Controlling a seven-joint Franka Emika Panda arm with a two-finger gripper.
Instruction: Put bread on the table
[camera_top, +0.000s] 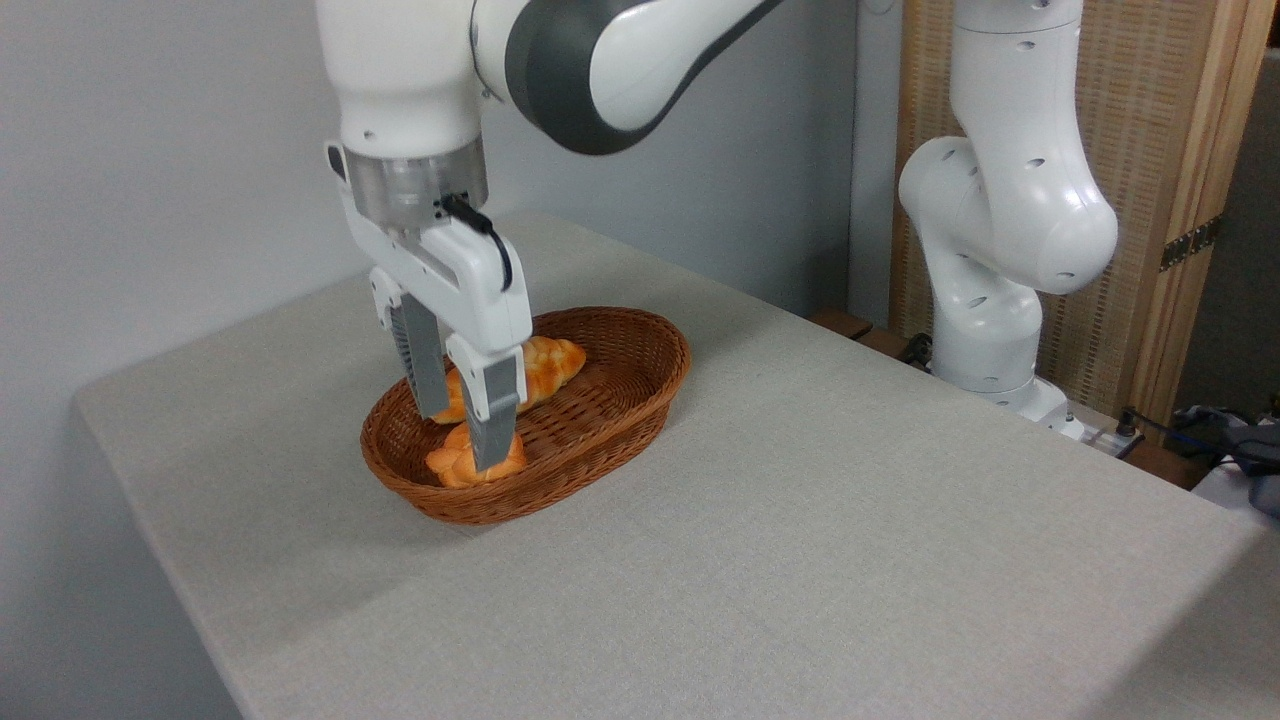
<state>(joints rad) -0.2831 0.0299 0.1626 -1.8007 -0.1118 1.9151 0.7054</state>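
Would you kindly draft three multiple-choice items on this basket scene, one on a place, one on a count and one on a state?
1. Where does the bread lie?
A. On the bare table
B. In the wicker basket
C. On the floor

2. How many baked pieces are in the basket?
A. One
B. Two
C. Four

3. How does the gripper stand?
A. Lowered over the basket, fingers open above the bread
B. Raised high above the table
C. Resting on the cloth beside the basket

Answers:
1 B: it sits inside the basket's near end.
2 B: the bread and a longer loaf behind it.
3 A: its fingers hover above the bread, with a gap between them.
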